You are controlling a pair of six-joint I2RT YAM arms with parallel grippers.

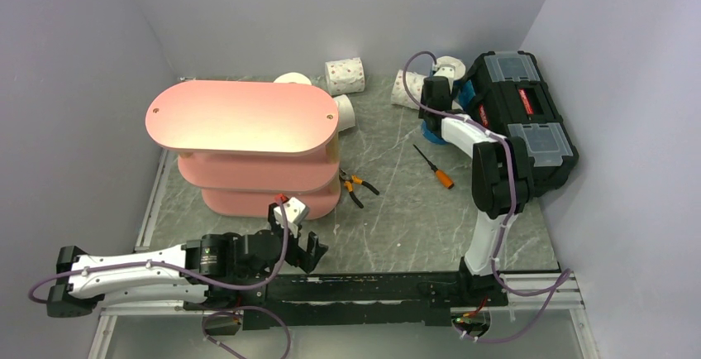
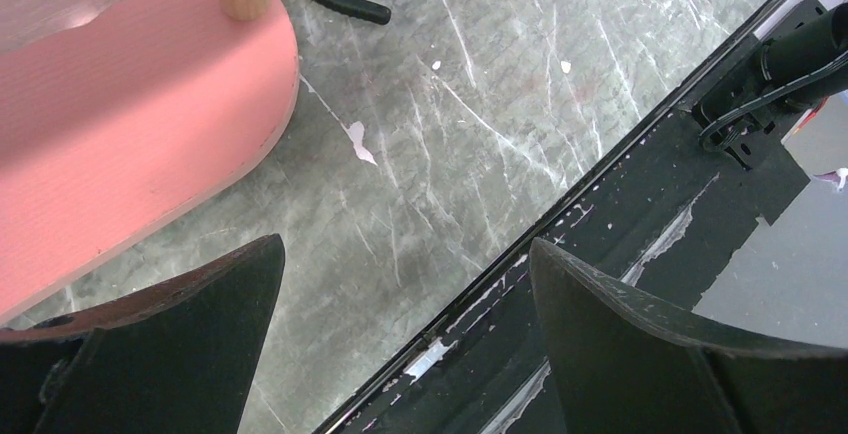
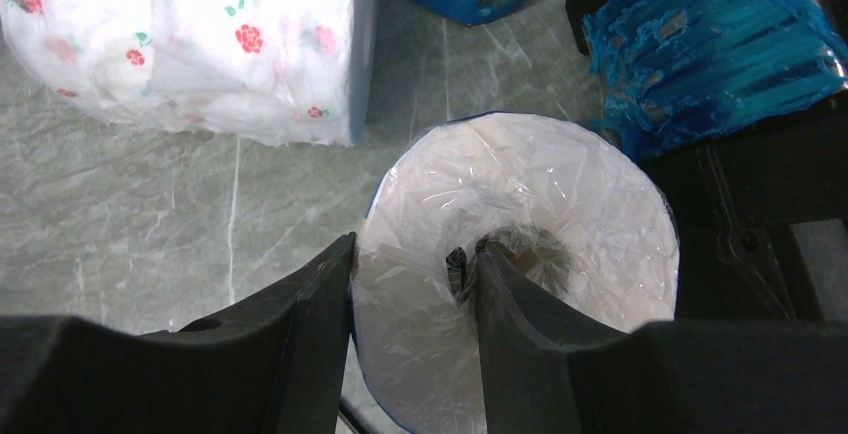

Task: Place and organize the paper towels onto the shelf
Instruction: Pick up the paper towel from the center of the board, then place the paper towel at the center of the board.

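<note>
Pinching the roll (image 3: 560,204) by its wall with the right gripper (image 3: 412,254), one finger down the core for grip, left gripper (image 2: 405,249) just gaping, empty.

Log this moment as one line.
left gripper: open, empty, beside shelf | right gripper: shut on wrapped roll, one finger in core

arms (image 1: 132,270) black and white, purple cables (image 1: 515,189); gripper fingers (image 2: 190,344) black, wedge-shaped.

A: Where's the left end effector (image 2: 402,249)?
B: Low at the near edge, arm folded, jaws wide apart, empty.
A: The right end effector (image 3: 412,254)?
B: Extended far out, clamping a wrapped roll (image 3: 560,204), one finger inside its core.
</note>
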